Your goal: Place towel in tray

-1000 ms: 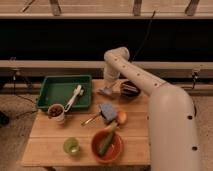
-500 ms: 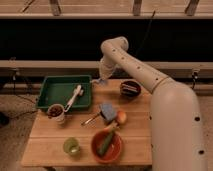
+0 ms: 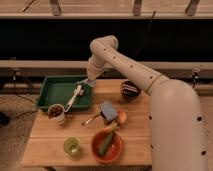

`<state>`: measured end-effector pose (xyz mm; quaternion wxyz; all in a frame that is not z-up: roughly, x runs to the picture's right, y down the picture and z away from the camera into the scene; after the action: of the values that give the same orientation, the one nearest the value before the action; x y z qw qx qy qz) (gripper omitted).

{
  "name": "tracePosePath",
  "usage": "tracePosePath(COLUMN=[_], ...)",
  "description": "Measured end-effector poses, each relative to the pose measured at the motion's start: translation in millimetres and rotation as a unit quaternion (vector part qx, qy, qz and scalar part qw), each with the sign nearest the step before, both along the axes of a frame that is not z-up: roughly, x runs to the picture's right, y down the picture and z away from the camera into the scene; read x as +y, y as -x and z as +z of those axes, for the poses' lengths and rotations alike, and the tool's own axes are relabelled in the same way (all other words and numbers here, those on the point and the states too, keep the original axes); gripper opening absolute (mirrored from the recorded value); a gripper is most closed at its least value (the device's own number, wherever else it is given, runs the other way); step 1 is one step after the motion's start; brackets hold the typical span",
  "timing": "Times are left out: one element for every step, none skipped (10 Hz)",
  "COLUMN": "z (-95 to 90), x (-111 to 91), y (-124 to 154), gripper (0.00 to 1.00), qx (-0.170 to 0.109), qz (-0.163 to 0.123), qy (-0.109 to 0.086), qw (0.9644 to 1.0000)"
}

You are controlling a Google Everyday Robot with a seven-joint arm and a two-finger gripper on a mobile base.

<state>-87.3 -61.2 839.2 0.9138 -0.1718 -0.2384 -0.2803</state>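
Observation:
The dark-green tray [image 3: 55, 86] sits at the table's back left, with a white brush [image 3: 74, 97] lying in it. My gripper [image 3: 89, 76] hangs over the tray's far right corner. It is shut on the towel [image 3: 90, 81], a small pale grey-blue cloth that dangles from the fingers just above the tray's rim. The arm arches in from the right and hides the table's right side.
A darker blue sponge [image 3: 107, 111] lies mid-table beside an orange fruit [image 3: 121, 117] and a spoon [image 3: 90, 120]. A white cup [image 3: 56, 113] stands at the tray's front. A green cup [image 3: 72, 146] and an orange bowl [image 3: 106, 146] are at the front. A dark bowl [image 3: 130, 89] is at the back.
My gripper has moved left with the towel, from above the table's middle back to over the tray's far right corner. The things on the table have not moved.

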Motion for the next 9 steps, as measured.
tracePosePath(z=[-8.6,-15.9,-22.4,-25.8,-27.9,-29.3,-30.2,-30.4,-30.4], x=[6,13,21,25,30,34,36,37,37], y=[15,27,38,46,53,58,60,61,61], gripper=[0.0,0.0,0.01,0.05,0.14,0.26,0.33,0.39,0.4], qx=[-0.015,-0.029,-0.042,-0.051,-0.06,-0.068,-0.073,-0.074,-0.074], qz=[-0.009,-0.018,-0.028,-0.034,-0.039,-0.043,-0.043,-0.043,-0.043], qy=[0.0,0.002,0.005,0.007,0.011,0.016,0.018,0.019,0.019], qw=[0.9998,0.9994,0.9987,0.9981,0.9974,0.9966,0.9962,0.9962,0.9962])
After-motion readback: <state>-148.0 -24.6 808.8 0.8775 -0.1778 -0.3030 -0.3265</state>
